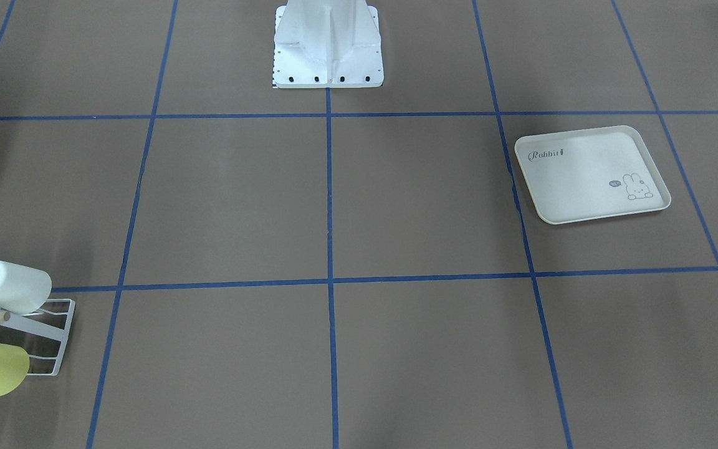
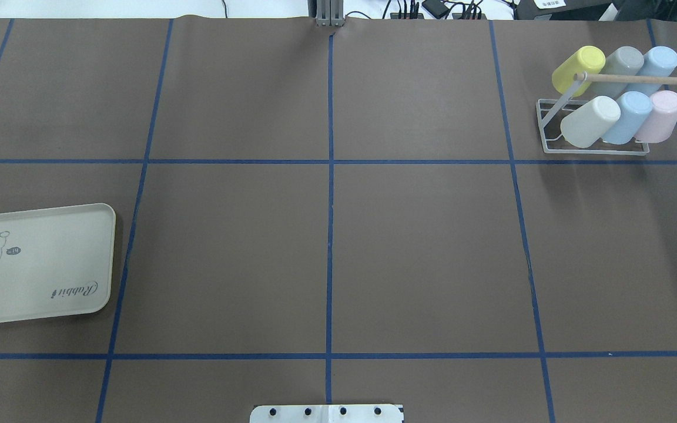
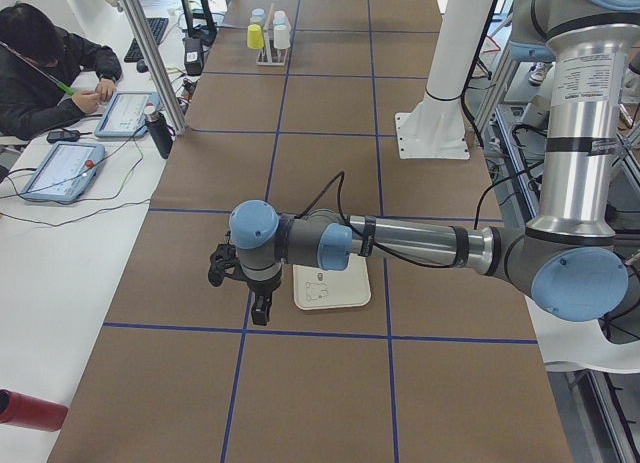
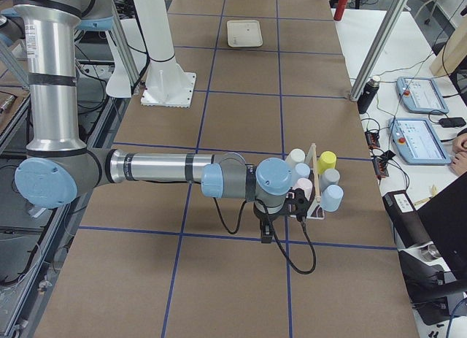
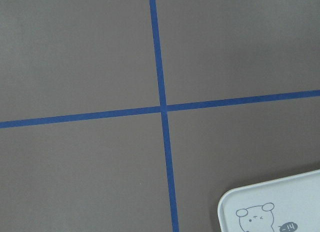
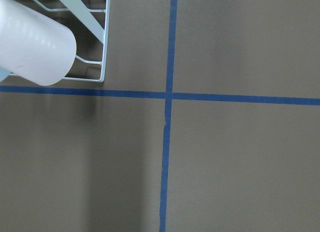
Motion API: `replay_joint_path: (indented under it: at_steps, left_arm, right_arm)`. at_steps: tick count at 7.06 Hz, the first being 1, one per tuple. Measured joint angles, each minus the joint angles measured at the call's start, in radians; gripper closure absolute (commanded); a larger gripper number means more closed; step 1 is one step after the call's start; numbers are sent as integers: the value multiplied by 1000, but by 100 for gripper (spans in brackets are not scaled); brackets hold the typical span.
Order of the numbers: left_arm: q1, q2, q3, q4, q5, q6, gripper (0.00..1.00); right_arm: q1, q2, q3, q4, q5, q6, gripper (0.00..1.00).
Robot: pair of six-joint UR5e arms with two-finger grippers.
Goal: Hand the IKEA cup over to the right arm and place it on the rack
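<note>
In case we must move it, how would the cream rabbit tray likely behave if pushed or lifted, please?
The tray looks shallow, empty and probably light, so a push would likely slide it across the flat table. Its low rim gives little grip; lifted by one edge, it may tilt.

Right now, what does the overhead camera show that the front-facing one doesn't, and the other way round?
Overhead only: the whole rack loaded with six cups, including the grey cup and the pink cup. Front-facing only: the white pedestal rising from its base plate; of the rack it catches just one end. Both: the rabbit tray, the white cup, the yellow cup and the blue tape grid.
</note>
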Motion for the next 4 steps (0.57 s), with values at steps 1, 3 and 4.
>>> replay_joint_path:
  at_steps: [1,3,4]
  left_arm:
    - [0,-3,2,9,-2,-3,0]
    - [0,-3,7,14,-5,-15,0]
    - [0,-3,7,15,-8,-30,0]
  right_arm:
    - [0,0,-2,-1,0,0,0]
    - [0,0,-3,-2,-1,0,0]
    - [0,-1,-4,-2,-1,0,0]
